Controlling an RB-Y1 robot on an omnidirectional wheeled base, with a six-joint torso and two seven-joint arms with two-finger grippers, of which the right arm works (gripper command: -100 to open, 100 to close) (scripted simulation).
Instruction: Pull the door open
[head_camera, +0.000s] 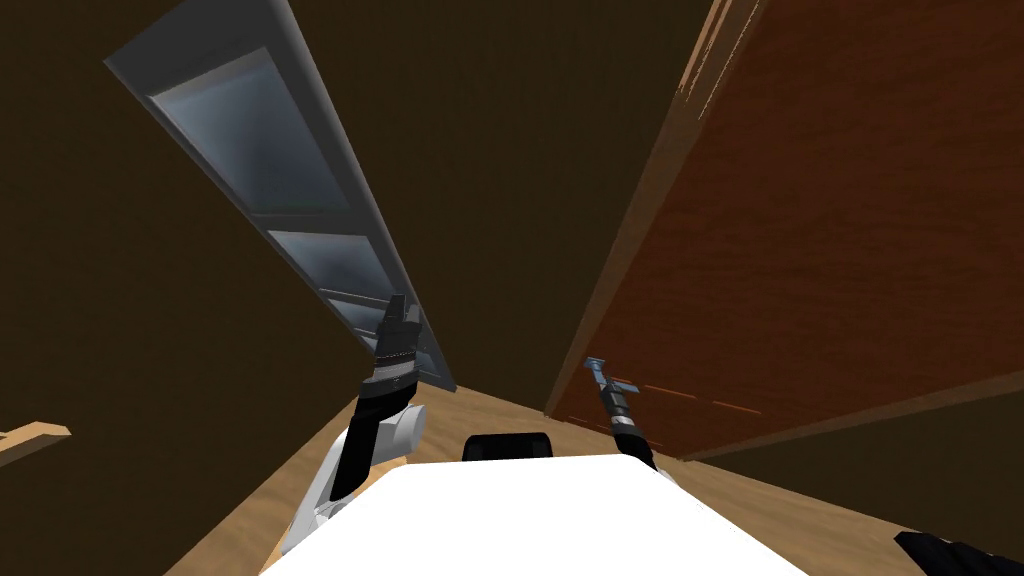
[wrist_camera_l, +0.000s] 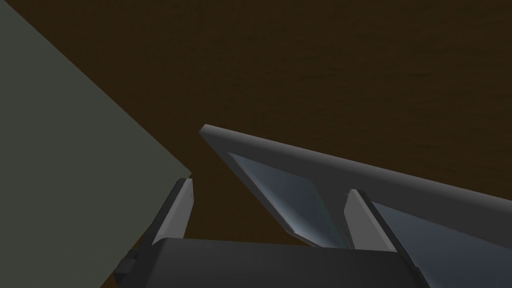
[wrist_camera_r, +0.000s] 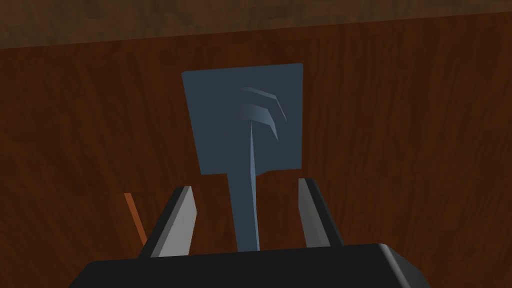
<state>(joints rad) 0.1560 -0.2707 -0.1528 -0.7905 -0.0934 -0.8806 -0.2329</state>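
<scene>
A reddish-brown wooden door (head_camera: 830, 230) fills the right side of the head view. Its blue-grey handle (wrist_camera_r: 247, 210) is a lever reaching out from a square plate (wrist_camera_r: 220, 125). My right gripper (wrist_camera_r: 246, 186) is open, its two fingers standing either side of the lever with a gap on each side. In the head view the right gripper (head_camera: 603, 378) sits at the handle (head_camera: 596, 366), low on the door near its edge. My left gripper (head_camera: 398, 315) is raised and open with nothing between its fingers (wrist_camera_l: 175, 215).
A grey framed panel with glass panes (head_camera: 290, 200) runs along the dark brown wall next to my left gripper. The door's lighter brown frame (head_camera: 650, 200) stands left of the door. Light wooden floor (head_camera: 490, 415) lies below. A pale wooden piece (head_camera: 30, 440) juts in at far left.
</scene>
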